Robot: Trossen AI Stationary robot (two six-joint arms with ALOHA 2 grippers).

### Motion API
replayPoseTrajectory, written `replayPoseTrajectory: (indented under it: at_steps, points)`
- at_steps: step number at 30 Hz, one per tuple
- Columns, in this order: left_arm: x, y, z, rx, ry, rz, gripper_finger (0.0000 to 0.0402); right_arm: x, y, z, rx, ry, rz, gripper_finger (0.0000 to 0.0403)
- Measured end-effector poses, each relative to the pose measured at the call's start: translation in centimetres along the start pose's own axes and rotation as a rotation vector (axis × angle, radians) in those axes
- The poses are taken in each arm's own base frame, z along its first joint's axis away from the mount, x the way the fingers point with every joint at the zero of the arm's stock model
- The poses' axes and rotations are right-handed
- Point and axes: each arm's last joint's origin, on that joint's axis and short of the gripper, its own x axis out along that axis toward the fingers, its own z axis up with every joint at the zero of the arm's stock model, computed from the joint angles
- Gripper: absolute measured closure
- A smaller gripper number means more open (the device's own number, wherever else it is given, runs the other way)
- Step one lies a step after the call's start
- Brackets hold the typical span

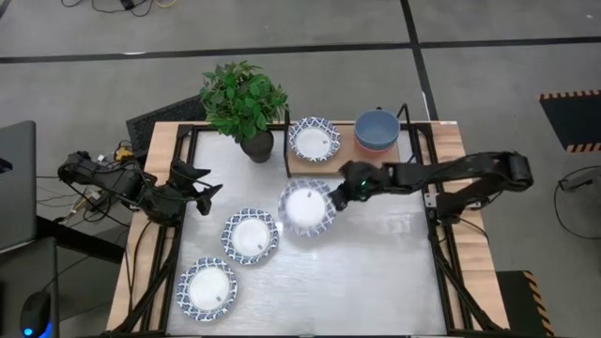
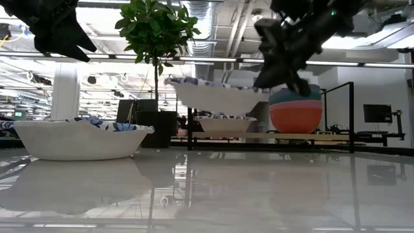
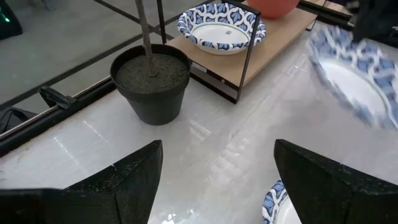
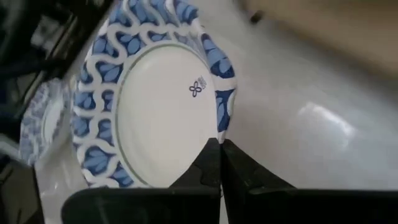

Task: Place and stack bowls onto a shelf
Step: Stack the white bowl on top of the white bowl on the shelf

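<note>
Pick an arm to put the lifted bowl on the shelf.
Right. Its claw is shut on the white blue-rimmed bowl's rim, lifted beside the light wooden shelf. The left claw waits open, far side.

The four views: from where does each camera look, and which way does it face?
High: above, looking down; both arms, right gripper holding a white-and-blue bowl.
Low: table height, looking across; same bowl is lifted.
Left wrist: past open left gripper toward the plant pot and shelf.
Right wrist: onto the held bowl; fingers shut on its rim.
Shared: this bowl.
</note>
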Motion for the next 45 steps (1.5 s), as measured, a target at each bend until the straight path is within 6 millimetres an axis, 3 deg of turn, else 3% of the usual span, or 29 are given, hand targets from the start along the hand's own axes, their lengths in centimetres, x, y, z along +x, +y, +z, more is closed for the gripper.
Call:
replayPoseTrajectory:
  at_steps: [8,14,27,35,45]
  points:
    - [0.0,0.0,0.0,0.005,0.001,0.001,0.0109,-5.5,-3.1,4.9,0.066,-0.321,-0.105,0.0381]
    - [0.0,0.0,0.0,0.005,-0.008,0.011,0.0109,-7.2,-6.2,8.0,0.14,-0.478,-0.166,0.0381]
    - [0.0,0.1,0.0,-0.001,-0.013,0.017,0.0109,-2.7,-10.7,11.1,0.215,-0.482,-0.13,0.038]
    - [0.0,0.1,0.0,-0.008,-0.016,0.019,0.0109,-1.9,-11.9,11.3,0.251,-0.444,-0.133,0.0373]
    - [0.0,0.1,0.0,-0.007,-0.019,0.022,0.0109,-2.0,-11.8,11.4,0.221,-0.457,-0.121,0.0336]
